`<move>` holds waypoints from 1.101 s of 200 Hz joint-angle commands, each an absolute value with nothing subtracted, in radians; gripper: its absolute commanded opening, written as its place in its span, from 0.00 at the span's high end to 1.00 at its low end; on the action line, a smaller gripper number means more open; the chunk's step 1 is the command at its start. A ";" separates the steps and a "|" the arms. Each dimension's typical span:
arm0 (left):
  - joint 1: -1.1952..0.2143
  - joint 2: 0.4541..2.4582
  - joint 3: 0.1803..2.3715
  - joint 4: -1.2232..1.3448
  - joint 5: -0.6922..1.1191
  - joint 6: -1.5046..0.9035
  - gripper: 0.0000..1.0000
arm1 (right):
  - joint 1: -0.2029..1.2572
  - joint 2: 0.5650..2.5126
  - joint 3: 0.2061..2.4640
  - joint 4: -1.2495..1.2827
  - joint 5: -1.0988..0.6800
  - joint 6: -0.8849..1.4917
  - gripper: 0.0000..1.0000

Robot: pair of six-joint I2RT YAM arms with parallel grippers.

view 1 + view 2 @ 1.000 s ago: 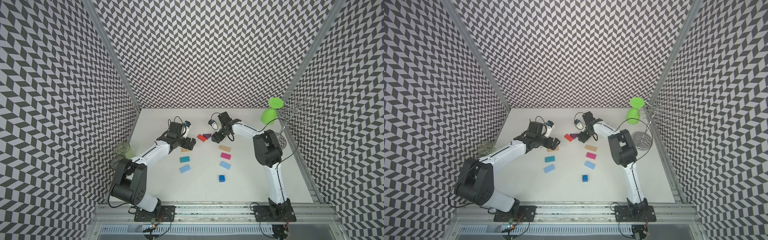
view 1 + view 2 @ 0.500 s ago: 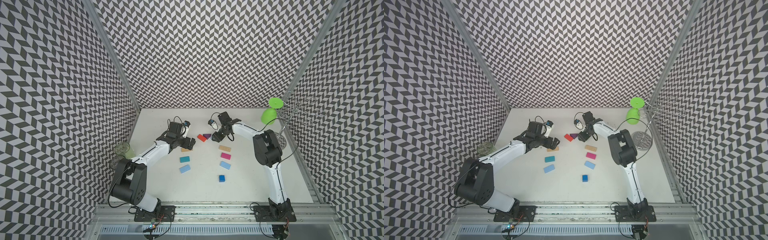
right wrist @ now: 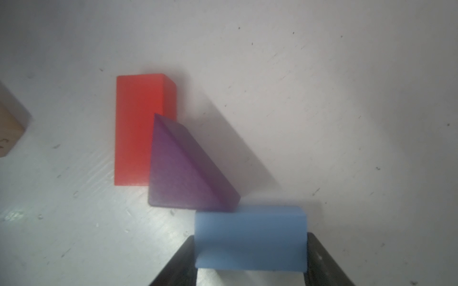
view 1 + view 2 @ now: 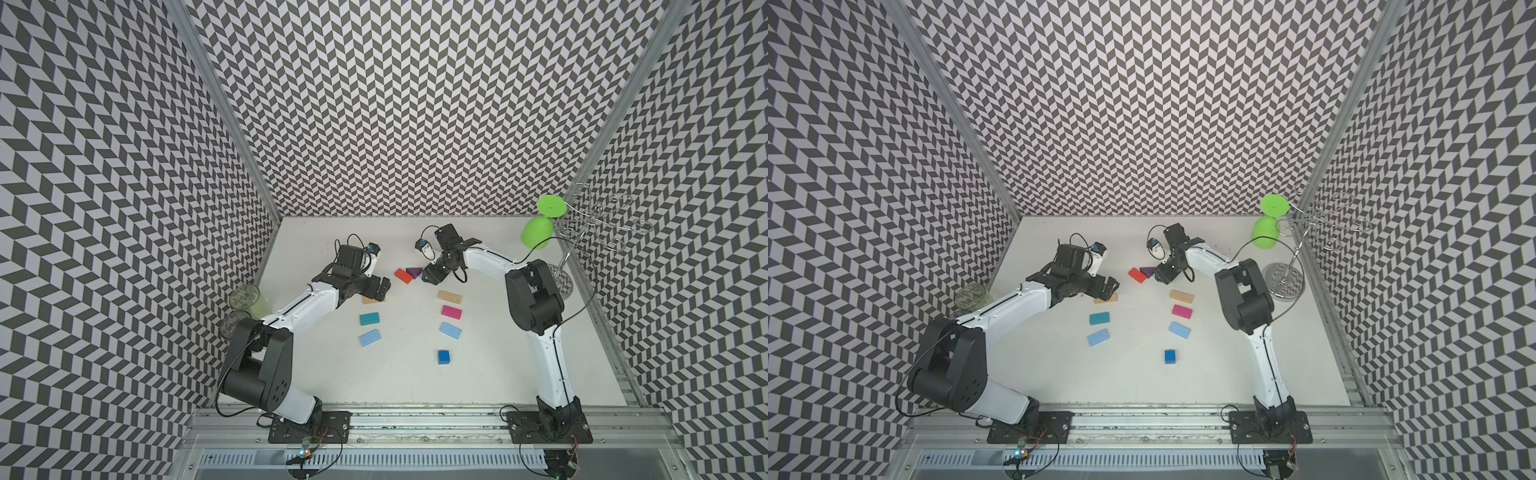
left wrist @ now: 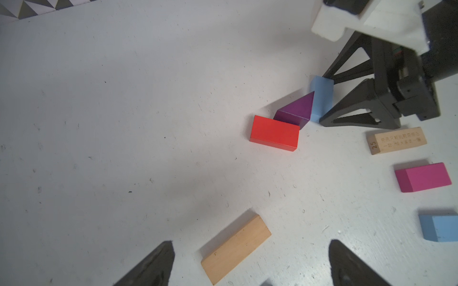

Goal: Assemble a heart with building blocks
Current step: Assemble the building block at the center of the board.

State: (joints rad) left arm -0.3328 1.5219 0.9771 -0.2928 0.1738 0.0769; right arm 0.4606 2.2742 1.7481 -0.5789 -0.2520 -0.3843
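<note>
The building blocks lie on the white table as a loose outline of the heart. A red block [image 4: 403,275] and the purple triangle [image 4: 414,272] touch at the far middle. My right gripper [image 3: 250,257] is shut on a light blue block [image 3: 250,237], whose edge meets the triangle's [image 3: 183,173] corner. The right column holds a tan block [image 4: 449,296], a magenta block [image 4: 451,311] and a light blue block [image 4: 450,330], with the blue cube [image 4: 443,356] nearest. Teal [image 4: 369,318] and light blue [image 4: 369,337] blocks lie left. My left gripper [image 5: 250,262] hangs open over a tan block [image 5: 235,248].
A green goblet [image 4: 538,232] hangs upside down on a wire rack [image 4: 598,220] at the far right. Clear tumblers [image 4: 245,297] stand by the left wall, beside the left arm. Patterned walls close in three sides.
My right gripper's jaws have closed in on the light blue block beside the purple triangle. The left arm and the other blocks have not moved.
</note>
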 commanded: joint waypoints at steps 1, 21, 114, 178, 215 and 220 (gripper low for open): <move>-0.328 1.491 0.969 -0.296 0.175 0.081 0.01 | 0.475 2.295 1.712 -0.623 -0.273 -0.362 0.41; -0.328 1.488 0.968 -0.296 0.174 0.081 0.01 | 0.477 2.299 1.712 -0.623 -0.273 -0.358 0.41; -0.327 1.494 0.967 -0.295 0.172 0.077 0.01 | 0.485 2.313 1.715 -0.629 -0.269 -0.346 0.35; -0.327 1.500 0.968 -0.293 0.176 0.074 0.01 | 0.483 2.285 1.695 -0.626 -0.254 -0.356 0.00; -0.327 1.504 0.984 -0.316 0.166 0.067 0.01 | 0.482 2.218 1.676 -0.622 -0.277 -0.365 0.01; -0.327 1.507 0.990 -0.324 0.162 0.059 0.01 | 0.482 2.198 1.669 -0.620 -0.282 -0.367 0.00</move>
State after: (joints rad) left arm -0.3328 1.5158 0.9760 -0.2932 0.1734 0.0761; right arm 0.4812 2.2566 1.7172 -0.5514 -0.2611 -0.3714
